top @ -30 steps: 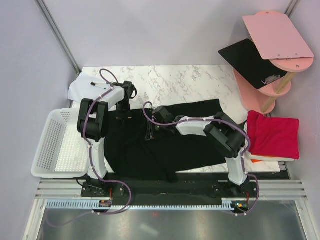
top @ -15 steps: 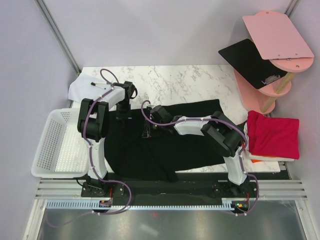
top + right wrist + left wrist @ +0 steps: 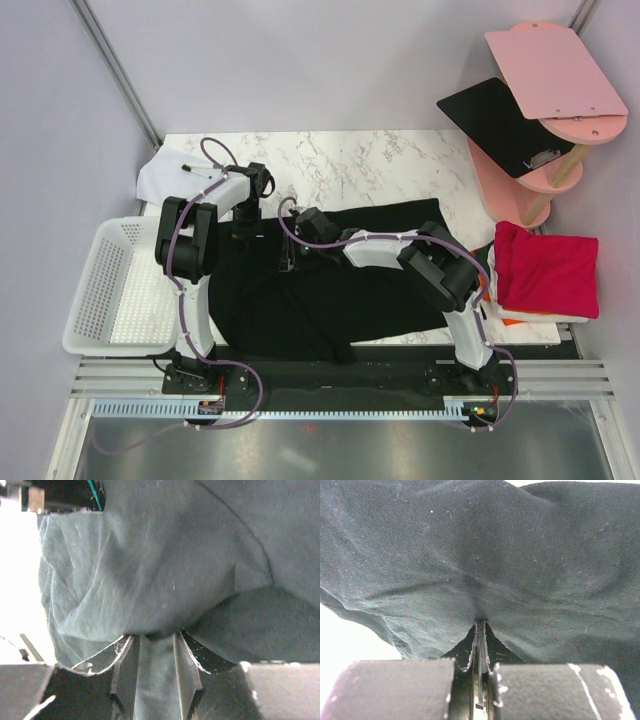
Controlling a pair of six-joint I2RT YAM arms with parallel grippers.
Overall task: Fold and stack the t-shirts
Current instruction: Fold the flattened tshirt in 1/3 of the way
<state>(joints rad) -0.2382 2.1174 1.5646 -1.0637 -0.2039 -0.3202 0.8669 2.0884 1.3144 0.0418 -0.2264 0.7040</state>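
On the table (image 3: pixel 380 175), black t-shirt (image 3: pixel 330 300) runs left-right, left hand (image 3: pixel 480 629) pinching, right hand (image 3: pixel 152 639) ajar.

Take the black t-shirt (image 3: pixel 300 310) as your mark; behind it the marble worktop (image 3: pixel 370 175) lies bare and gives a gripper open passage. At its back left a white paper sheet (image 3: pixel 160 178) with a marker (image 3: pixel 197 172) takes the corner; just beside its left edge the white basket (image 3: pixel 85 300) walls off that side. Near its right edge sits the folded red t-shirt (image 3: pixel 548 268); behind that, the pink shelf stand (image 3: pixel 560 75) and its black board (image 3: pixel 490 120) crowd the back right. Over the shirt, the left arm (image 3: pixel 190 245) and right arm (image 3: pixel 400 250) reach in; the left gripper (image 3: pixel 243 235) and right gripper (image 3: pixel 287 260) stand near each other at its back left, so you have little room between them.
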